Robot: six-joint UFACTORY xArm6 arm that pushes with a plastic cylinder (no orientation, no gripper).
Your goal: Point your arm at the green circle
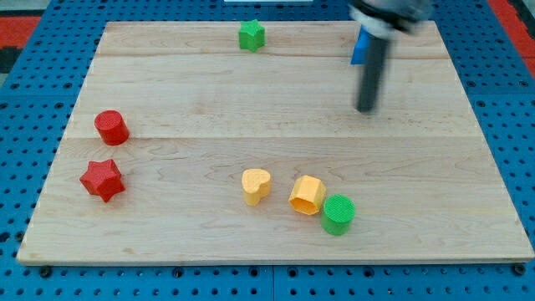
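The green circle (338, 214) is a short green cylinder near the view's bottom, right of centre. It touches or nearly touches the yellow hexagon (307, 195) on its left. My tip (365, 109) is the lower end of a dark, blurred rod at the view's upper right. It stands well above the green circle in the view, slightly to its right, with bare board between them.
A yellow heart (256, 186) lies left of the yellow hexagon. A red cylinder (111, 127) and a red star (102, 179) sit at the view's left. A green star (251, 35) is at the top. A blue block (359, 48) is partly hidden behind the rod.
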